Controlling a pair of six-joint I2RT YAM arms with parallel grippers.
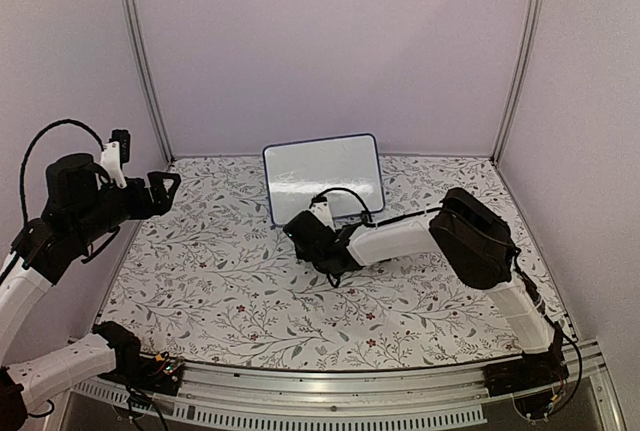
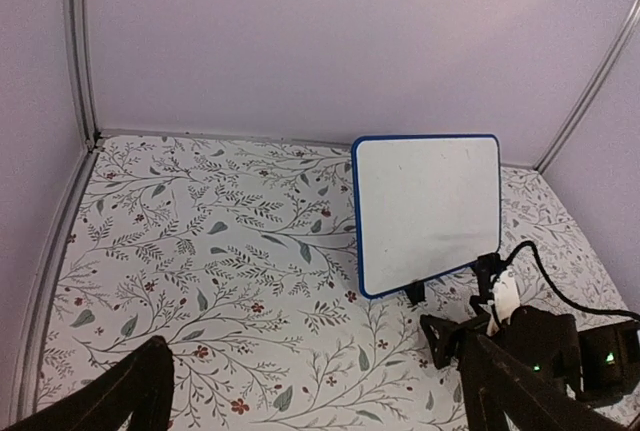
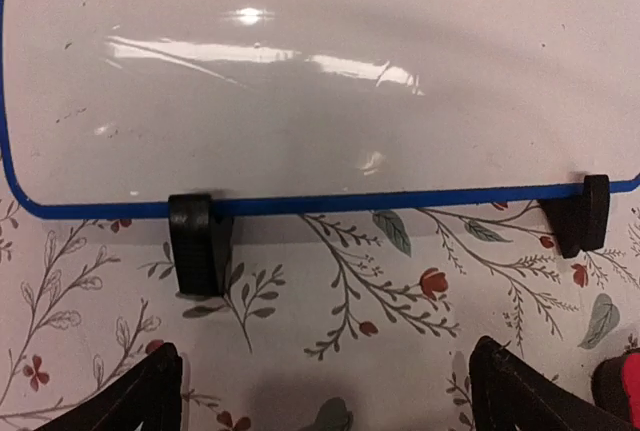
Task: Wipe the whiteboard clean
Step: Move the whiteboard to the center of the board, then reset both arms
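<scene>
- We see whiteboard point(image 1: 323, 176) upright on tabletop point(image 1: 220, 281), face blank.
- Right gripper point(image 3: 325, 371) released, empty, just before its lower edge.
- Left gripper point(image 2: 310, 381) released, well apart.

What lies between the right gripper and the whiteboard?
In the right wrist view, floral table cover and a black foot of the board's stand separate the right gripper from the whiteboard.

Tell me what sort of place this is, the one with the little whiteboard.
Probably a robot test cell in a lab: plain pale walls framed by aluminium posts, a floral-covered table, and two robot arms mounted on a metal rail at its near edge.
</scene>
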